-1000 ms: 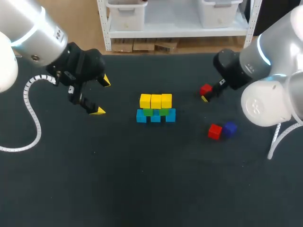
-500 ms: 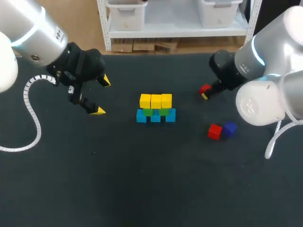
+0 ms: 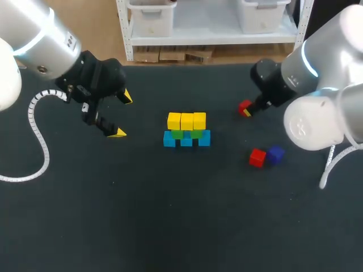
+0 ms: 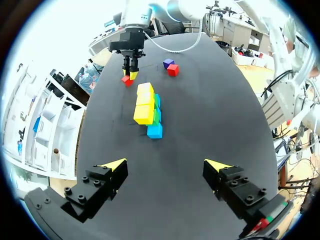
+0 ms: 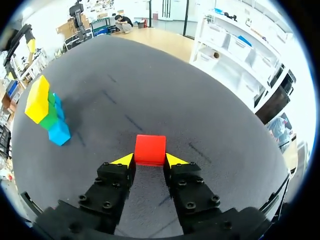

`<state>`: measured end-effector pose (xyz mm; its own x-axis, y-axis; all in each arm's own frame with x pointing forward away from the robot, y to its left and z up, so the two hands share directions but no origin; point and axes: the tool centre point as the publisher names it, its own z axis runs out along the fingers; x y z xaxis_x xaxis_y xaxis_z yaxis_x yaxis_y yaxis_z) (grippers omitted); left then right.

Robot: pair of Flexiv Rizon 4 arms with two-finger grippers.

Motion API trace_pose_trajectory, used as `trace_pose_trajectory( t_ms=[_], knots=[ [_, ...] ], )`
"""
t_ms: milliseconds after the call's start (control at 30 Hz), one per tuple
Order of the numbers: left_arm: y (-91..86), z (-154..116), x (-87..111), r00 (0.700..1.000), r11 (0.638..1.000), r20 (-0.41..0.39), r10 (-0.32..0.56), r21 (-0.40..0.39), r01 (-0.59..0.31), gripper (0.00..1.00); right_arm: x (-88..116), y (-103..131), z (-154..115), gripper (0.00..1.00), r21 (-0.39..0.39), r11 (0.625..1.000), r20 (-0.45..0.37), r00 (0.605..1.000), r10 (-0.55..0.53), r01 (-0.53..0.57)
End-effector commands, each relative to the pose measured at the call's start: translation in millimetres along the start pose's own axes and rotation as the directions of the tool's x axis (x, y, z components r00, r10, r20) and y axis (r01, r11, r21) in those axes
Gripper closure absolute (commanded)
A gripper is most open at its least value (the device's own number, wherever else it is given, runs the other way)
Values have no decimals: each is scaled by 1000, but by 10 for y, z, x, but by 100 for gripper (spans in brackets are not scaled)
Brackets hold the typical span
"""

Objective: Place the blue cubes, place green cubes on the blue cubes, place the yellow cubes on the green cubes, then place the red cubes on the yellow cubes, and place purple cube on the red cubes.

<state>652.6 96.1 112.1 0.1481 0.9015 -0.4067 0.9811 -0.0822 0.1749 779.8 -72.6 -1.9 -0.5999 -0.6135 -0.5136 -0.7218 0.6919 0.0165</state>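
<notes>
Three blue cubes (image 3: 186, 140), two green cubes (image 3: 177, 135), three yellow cubes (image 3: 187, 120), two red cubes (image 3: 257, 157), one purple cube (image 3: 275, 154).

Legible text: none | labels, brands: none readable | numbers, signs: none readable from where I stand

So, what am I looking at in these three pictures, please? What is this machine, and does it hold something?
A robot with two arms at a black table. One picture looks down from above; the two round ones come from wrist cameras. In the middle stands a stack: blue cubes, green cubes, yellow cubes on top. The right arm's fingers grip a red cube. The left arm's fingers are open and empty. Another red cube and a purple cube lie side by side.
</notes>
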Motion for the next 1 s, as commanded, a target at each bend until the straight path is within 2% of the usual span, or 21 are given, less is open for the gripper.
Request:
trace_pose_trajectory(
  t_ms=[33, 167, 233, 367, 400, 467, 567, 767, 867, 1000],
  knots=[
    [2, 0, 13, 1000, 1000, 4, 4, 0, -4, 0, 11, 50, -196, 100, -22, 1000, 21, 1000, -4, 5],
    [2, 0, 13, 1000, 1000, 4, 4, 0, -4, 0, -41, 94, -346, 100, -79, 996, 52, 998, -38, 42],
    [2, 0, 13, 1000, 1000, 4, 4, 0, -4, 0, -86, 128, -435, 100, -114, 988, 53, 994, -94, 100],
    [2, 0, 13, 1000, 1000, 4, 4, 0, -4, 0, -183, 181, -550, 100, -224, 943, 64, 969, -239, 247],
    [2, 0, 13, 1000, 1000, 4, 4, 0, -4, 0, -206, 200, -593, 100, -214, 940, 77, 964, -256, 267],
    [2, 0, 13, 1000, 1000, 4, 4, 0, -4, 0, -247, 251, -660, 100, -238, 906, 54, 936, -348, 350],
    [2, 0, 13, 1000, 1000, 4, 4, 0, -4, 0, -304, 328, -767, 100, -259, 866, 64, 902, -427, 428],
    [2, 0, 13, 1000, 1000, 4, 4, 0, -4, 0, -406, 444, -977, 100, -290, 795, 87, 842, -532, 532],
    [2, 0, 13, 1000, 1000, 4, 4, 0, -4, 0, -465, 498, -1064, 100, -292, 768, 102, 817, -567, 570],
    [2, 0, 13, 1000, 1000, 4, 4, 0, -4, 0, -550, 578, -1112, 100, -292, 758, 120, 809, -576, 583]
  ],
)
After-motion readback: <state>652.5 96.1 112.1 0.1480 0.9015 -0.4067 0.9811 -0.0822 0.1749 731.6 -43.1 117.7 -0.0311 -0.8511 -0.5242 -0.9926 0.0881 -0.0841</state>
